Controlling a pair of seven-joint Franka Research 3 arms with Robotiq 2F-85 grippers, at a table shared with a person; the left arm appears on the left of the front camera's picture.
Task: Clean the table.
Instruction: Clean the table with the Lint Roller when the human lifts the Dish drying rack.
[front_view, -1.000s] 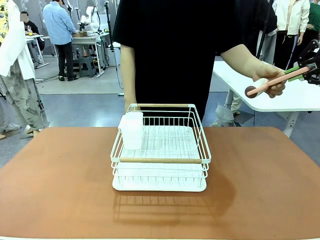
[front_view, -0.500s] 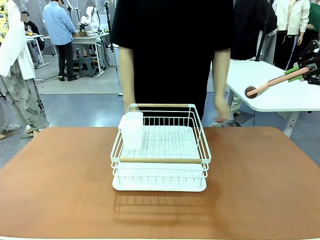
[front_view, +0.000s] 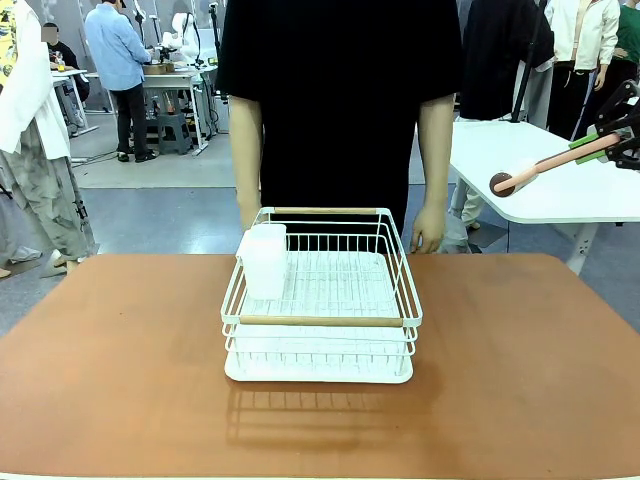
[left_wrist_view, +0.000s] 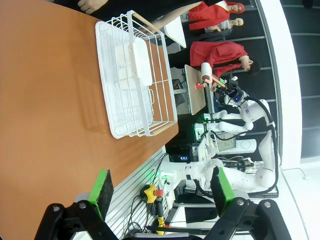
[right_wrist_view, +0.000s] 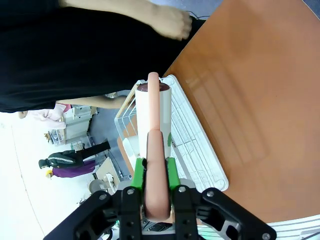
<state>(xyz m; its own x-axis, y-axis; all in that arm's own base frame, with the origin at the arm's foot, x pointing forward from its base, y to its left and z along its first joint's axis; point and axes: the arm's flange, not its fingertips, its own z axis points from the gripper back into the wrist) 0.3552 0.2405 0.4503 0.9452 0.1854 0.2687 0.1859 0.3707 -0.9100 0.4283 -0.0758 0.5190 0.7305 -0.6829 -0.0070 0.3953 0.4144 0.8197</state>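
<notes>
Reddish-brown matte worktop (front_view: 110, 370) with rounded corners, spanning the front view; no visible crumbs or spills. Cleaning judged not yet begun. Right gripper (right_wrist_view: 155, 172): clamped on the pink-handled roller with a white roll (right_wrist_view: 154, 115), held in the air high at the right, over a white side table (front_view: 560, 200) and well apart from the worktop. Left gripper (left_wrist_view: 161, 187): fingers apart, empty, near the worktop's near edge. White wire dish rack (front_view: 320, 300) sits at the centre. Open room: wide bare stretches on either side of the rack and a strip in front. Person's hand (front_view: 427, 232) hangs at the far edge.
</notes>
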